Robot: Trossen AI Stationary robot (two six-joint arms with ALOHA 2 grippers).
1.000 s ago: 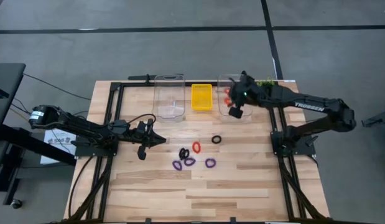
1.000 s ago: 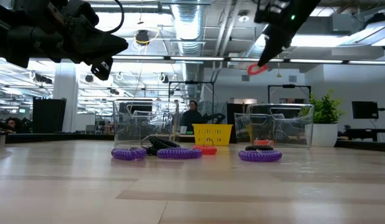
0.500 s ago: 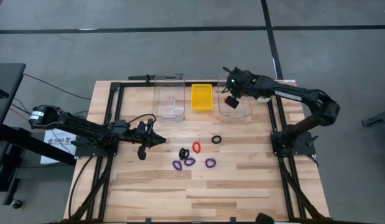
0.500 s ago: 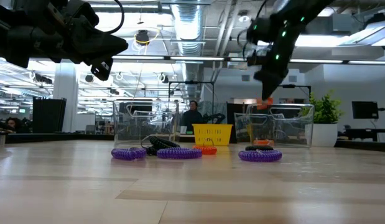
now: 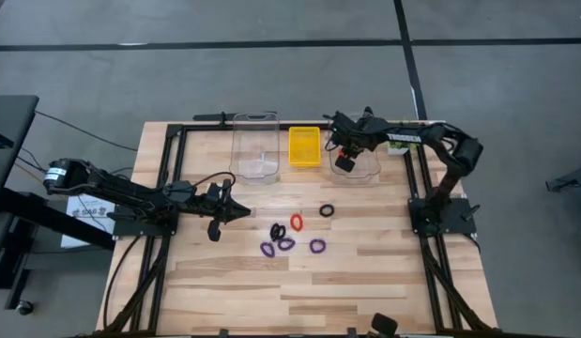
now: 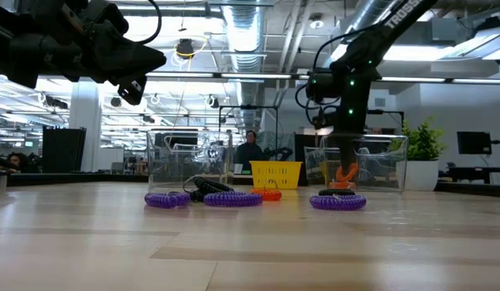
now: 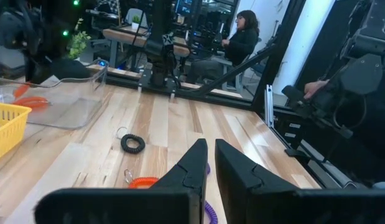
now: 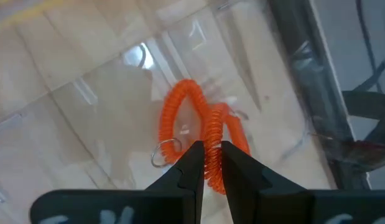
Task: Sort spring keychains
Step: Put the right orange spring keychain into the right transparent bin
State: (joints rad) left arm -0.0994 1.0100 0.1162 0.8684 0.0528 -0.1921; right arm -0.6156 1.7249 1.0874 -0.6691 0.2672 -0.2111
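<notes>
R gripper, upper right of frame, jaws nipped on an orange keychain dangling inside the right clear bin; L gripper idle w/ jaws together, nearer the loose keychains mid-counter.

The right end effector hangs inside the right clear bin, and from above its body hides the orange keychains under it. In the right wrist view the fingers cover part of one orange coil, so you cannot tell if they pinch it or just sit in front of it. The keychains on the surface are too small from above to see their metal rings. In the low view the purple coils hide most of a black one. The left arm is cut off by the top edge there.
</notes>
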